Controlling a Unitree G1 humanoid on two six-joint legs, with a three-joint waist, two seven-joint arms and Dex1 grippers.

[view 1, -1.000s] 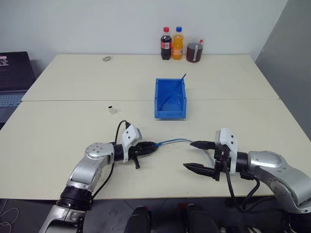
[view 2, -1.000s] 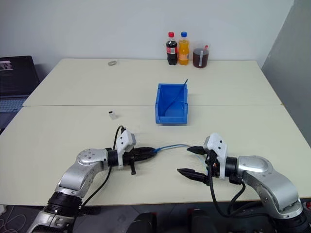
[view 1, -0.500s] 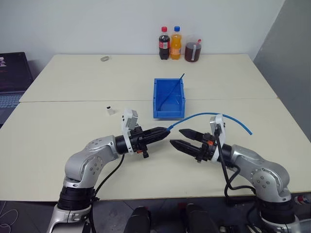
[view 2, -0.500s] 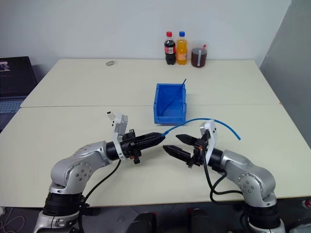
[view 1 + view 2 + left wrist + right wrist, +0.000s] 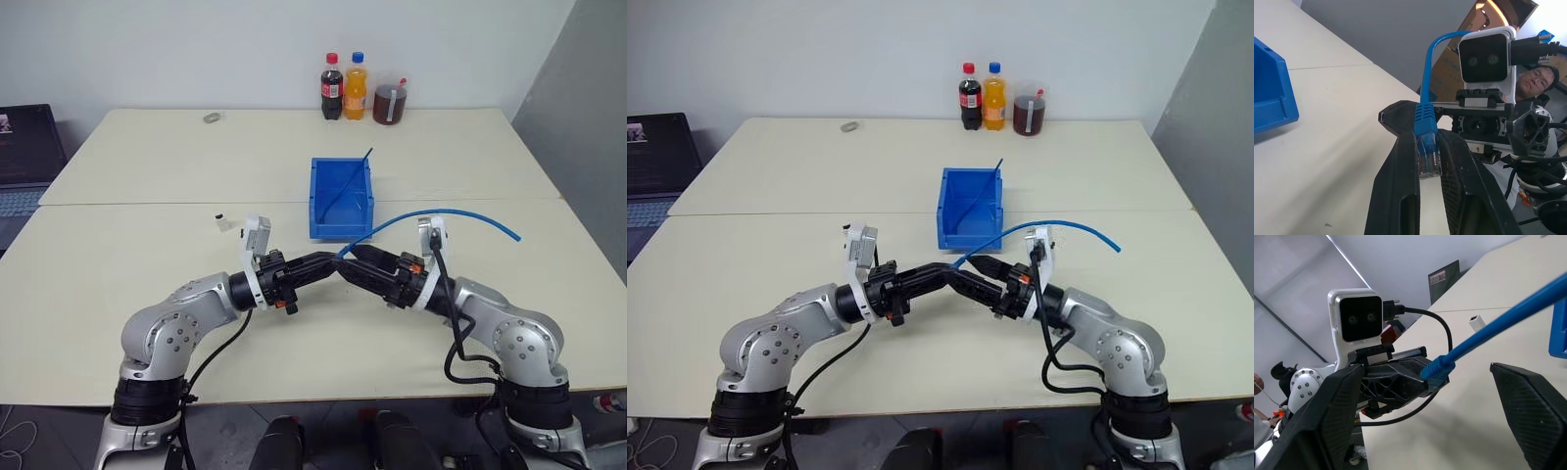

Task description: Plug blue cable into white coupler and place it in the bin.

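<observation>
Left gripper [image 5: 1429, 147] is clamped on the plug end of the blue cable [image 5: 441, 213], held above the table [image 5: 127, 255] before the bin [image 5: 342, 199]. Right gripper [image 5: 1425, 396] is spread wide around that plug, nothing being gripped. The cord is judged light but springy; the stiff boot behind the plug is best grasped. Two cables, one white coupler [image 5: 226, 221], one bin and three drink containers [image 5: 358, 88] are counted.

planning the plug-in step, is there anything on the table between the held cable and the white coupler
Nothing visible does. The left gripper holds the blue cable by its plug, raised above the table. The white coupler stands alone on bare tabletop, off to the left gripper's far side. The bin sits apart, further back.
</observation>
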